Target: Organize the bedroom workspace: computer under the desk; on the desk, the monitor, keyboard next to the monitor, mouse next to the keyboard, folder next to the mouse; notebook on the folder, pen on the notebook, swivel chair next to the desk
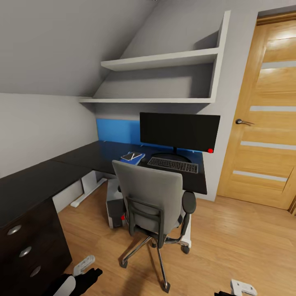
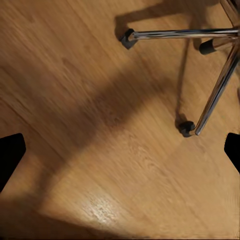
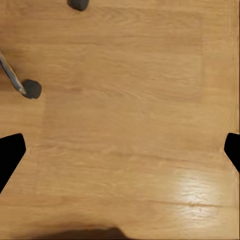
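A: Head view: large flat black monitor (image 1: 179, 132) on the black-topped L-shaped desk (image 1: 82, 158), slim silver-grey keyboard with black keys (image 1: 173, 165) just in front of it. White-grey computer tower (image 1: 115, 207) under the desk. Done, I'd say.

B: Folder?

A: Bright blue flat folder (image 1: 132, 157) on the desk left of the keyboard, thin dark notebook (image 1: 134, 156) on top. Pen and mouse too small or dark to tell.

B: Chair?

A: Grey upholstered swivel chair (image 1: 153, 201), chrome star base, near side of the desk on glossy wood floor (image 1: 246, 242). Looks nearly finished.

B: Grippers?

A: Left gripper (image 2: 120, 155) and right gripper (image 3: 120, 155) both spread wide, empty, over the floor.
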### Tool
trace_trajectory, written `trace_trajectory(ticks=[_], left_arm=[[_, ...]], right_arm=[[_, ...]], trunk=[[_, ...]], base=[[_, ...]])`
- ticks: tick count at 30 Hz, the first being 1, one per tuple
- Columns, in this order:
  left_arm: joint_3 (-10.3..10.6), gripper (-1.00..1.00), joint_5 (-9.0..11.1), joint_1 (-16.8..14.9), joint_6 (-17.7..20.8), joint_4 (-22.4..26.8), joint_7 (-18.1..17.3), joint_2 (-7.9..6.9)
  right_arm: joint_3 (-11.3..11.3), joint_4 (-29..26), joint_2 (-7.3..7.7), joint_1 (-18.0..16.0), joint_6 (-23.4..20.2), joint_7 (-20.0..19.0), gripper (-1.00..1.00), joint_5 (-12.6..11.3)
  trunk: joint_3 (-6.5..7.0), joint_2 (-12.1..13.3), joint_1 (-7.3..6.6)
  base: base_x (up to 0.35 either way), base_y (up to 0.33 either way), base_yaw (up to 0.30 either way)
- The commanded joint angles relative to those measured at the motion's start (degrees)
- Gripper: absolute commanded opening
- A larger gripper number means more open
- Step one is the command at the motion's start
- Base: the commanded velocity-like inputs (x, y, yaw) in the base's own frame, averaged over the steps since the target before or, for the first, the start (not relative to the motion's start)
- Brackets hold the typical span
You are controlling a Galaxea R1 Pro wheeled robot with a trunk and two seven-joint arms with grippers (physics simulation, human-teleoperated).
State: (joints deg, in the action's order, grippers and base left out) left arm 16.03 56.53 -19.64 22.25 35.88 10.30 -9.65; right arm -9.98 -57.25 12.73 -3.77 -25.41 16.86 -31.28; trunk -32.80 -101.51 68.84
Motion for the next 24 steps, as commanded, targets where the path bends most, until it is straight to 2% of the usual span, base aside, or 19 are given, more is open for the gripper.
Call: trace_trajectory(ticks=[1, 7, 10, 13, 22, 24], left_arm=[[0.82, 1.0, 0.56, 0.31, 0.16, 0.73, 0.58, -0.09], [3.59, 1.0, 0.31, 3.4, 0.79, 6.05, 1.09, -0.17], [4.25, 1.0, 0.2, 4.92, 0.73, 7.71, 1.63, -0.2], [4.57, 1.0, 0.18, 5.57, 0.59, 8.34, 2.54, -0.2], [4.62, 1.0, 0.17, 5.66, 0.54, 8.41, 2.73, -0.2], [4.79, 1.0, 0.09, 5.96, 0.4, 8.46, 2.99, -0.2]], right_arm=[[-0.6, 0.3, 0.1, -0.03, 0.17, 0.57, 1.0, 0.4], [-1.68, 1.88, 0.49, 0.04, 0.85, -0.19, 1.0, 7.1], [-1.91, 4.34, 0.78, 0.07, 1.08, -3.56, 1.0, 9.99], [-2.0, 6.25, 0.94, 0.07, 1.33, -7.91, 1.0, 11.27], [-2.01, 6.59, 0.97, 0.08, 1.37, -8.7, 1.0, 11.44], [-2.01, 13.48, 0.39, 0.08, 4.56, -9.92, 1.0, 11.73]], trunk=[[0.12, 0.38, -0.23], [1.2, 2.79, -1.55], [1.74, 3.99, -2.21], [2.28, 5.19, -2.87], [3.89, 8.8, -4.84], [4.25, 9.6, -5.28]], base=[[0.0, 0.0, 0.0], [0.0, 0.0, 0.0], [0.0, 0.0, 0.0], [0.0, 0.0, 0.0], [0.0, 0.0, 0.0], [0.0, 0.0, 0.0]])
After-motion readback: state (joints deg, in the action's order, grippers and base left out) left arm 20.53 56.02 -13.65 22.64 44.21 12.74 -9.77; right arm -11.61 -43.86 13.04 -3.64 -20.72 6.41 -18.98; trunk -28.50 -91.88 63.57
